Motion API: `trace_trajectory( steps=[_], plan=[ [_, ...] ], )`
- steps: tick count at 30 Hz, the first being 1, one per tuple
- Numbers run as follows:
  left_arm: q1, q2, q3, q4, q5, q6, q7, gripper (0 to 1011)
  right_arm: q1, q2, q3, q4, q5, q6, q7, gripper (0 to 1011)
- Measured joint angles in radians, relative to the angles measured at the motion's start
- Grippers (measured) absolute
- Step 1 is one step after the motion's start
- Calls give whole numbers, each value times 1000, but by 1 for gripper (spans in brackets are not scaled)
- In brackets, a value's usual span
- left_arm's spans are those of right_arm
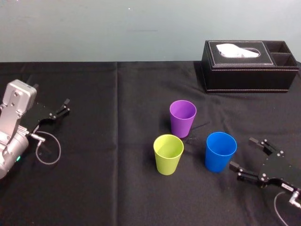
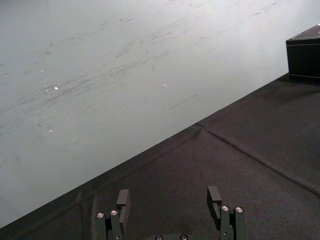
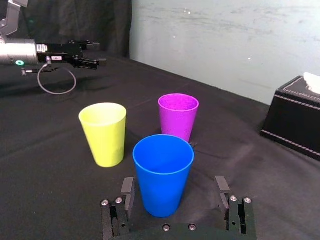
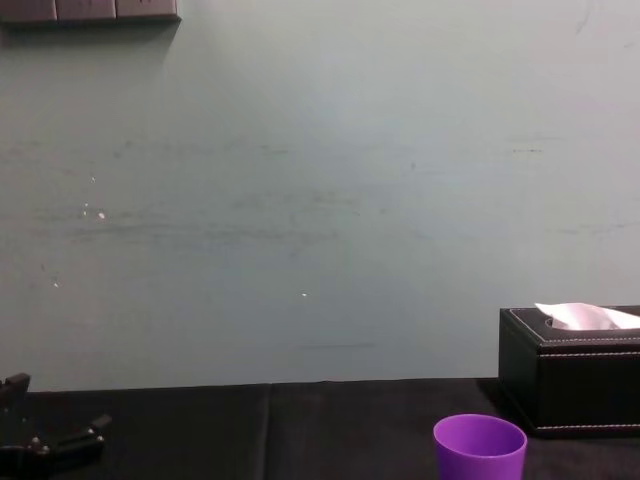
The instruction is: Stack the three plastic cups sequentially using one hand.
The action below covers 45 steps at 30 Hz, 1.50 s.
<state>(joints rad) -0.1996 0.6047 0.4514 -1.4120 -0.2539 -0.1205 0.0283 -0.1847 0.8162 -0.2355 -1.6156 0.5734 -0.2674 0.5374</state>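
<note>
Starting with the right gripper: wide open, gripping nothing, down low over the black tablecloth near the 5 o'clock corner of the head view. Points up toward 10 o'clock, straight at the blue cup. From the right wrist view, got that cup standing right in the mouth of the spread fingers, with a bit of cloth visible on either side of it, so not pinched. The nearer fingertip doesn't brush the base.

Blue cup itself: upright, mouth up, empty. Same deal for the yellow-green cup at 9 o'clock of the blue one, near but not touching, empty too. Then the purple cup at roughly 11 o'clock of the blue, just behind the gap between the other two, upright and empty as well. So three separate cups in a loose triangle, none nested.

Further out, at 1 o'clock from the purple cup: black tissue box with white stitching, white tissue poking out of the top slot. Two little side compartments on its 3 o'clock end, too dark inside to say what's in them.

Way over at 9 o'clock, well apart from the cups: left gripper, also open with nothing between the fingers, parked low by the cloth on its silver arm, aimed toward 2 o'clock, thin cable loop beside it.
</note>
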Motion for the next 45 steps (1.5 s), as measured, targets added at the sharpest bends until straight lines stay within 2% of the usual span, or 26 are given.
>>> trace_trajectory(
  steps=[9, 30, 39, 45],
  plan=[
    [0, 0, 0, 0, 0, 0, 0, 1011, 37, -36, -11, 37, 6, 20, 50, 1000],
    [0, 0, 0, 0, 0, 0, 0, 1011, 125, -117, -37, 90, -49, 69, 110, 1000],
    [0, 0, 0, 0, 0, 0, 0, 1011, 156, -135, -51, 105, -57, 89, 128, 1000],
    [0, 0, 0, 0, 0, 0, 0, 1011, 155, -135, -51, 105, -57, 89, 129, 1000]
  ],
)
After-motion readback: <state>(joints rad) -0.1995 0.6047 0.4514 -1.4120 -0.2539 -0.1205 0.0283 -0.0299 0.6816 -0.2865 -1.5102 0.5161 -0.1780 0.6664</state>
